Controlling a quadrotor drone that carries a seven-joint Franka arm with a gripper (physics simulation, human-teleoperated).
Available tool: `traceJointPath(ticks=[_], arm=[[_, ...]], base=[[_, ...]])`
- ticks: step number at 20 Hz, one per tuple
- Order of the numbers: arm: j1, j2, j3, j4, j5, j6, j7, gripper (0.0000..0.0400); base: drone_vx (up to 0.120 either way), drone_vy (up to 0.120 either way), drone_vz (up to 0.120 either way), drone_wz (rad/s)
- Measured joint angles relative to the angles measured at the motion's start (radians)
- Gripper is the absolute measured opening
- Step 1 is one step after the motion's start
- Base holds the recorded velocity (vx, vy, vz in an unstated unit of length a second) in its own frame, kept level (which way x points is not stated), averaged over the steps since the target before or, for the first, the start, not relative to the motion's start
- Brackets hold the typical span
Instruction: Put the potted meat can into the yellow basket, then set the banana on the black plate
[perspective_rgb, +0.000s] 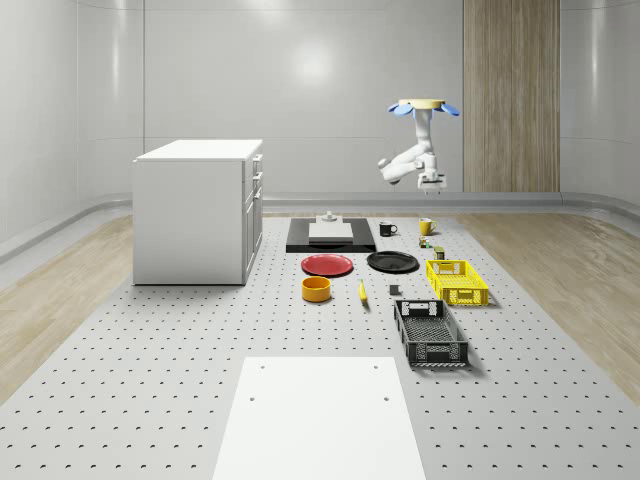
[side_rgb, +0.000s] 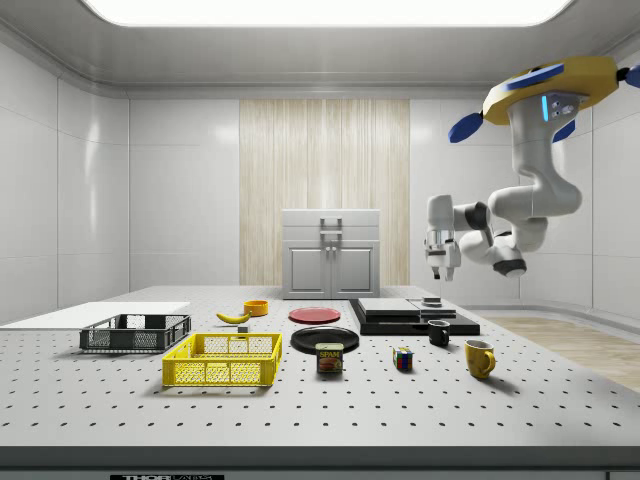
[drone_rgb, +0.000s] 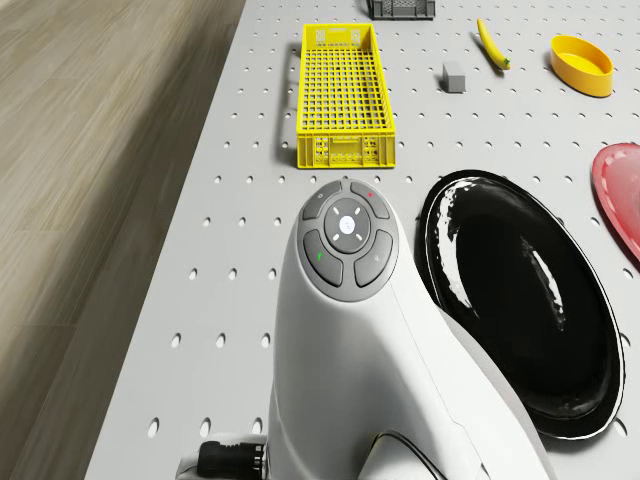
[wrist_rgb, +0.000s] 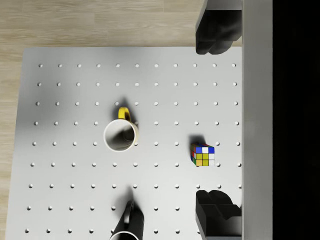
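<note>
Nearest, yellow basket (side_rgb: 224, 360) beside potted meat can (side_rgb: 329, 358). Farther right, hovering drone (side_rgb: 545, 95), spread-fingered empty gripper (side_rgb: 436, 274) high above yellow mug (wrist_rgb: 120, 134); likely approaching can.

I hover high in the air, my drone body (side_rgb: 548, 88) level, rotors out to the sides. My arm (side_rgb: 520, 215) drops straight from the body, bends at the elbow and reaches sideways, then turns down at the wrist. My gripper (side_rgb: 437, 274) points straight down, well above the table. In the wrist view my two fingers (wrist_rgb: 215, 35) stand wide apart, with nothing between them.
</note>
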Motion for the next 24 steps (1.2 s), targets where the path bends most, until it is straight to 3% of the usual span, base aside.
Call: traceJointPath(ticks=[14, 24], arm=[[-0.07, -0.083, 0.044, 0.002, 0.021, 0.039, 0.054, 0.04], [-0.091, -0.135, 0.062, 0.005, 0.047, 0.084, 0.073, 0.04]], base=[[0.12, 0.0, -0.12, 0.0], [0.12, -0.064, -0.12, 0.0]])
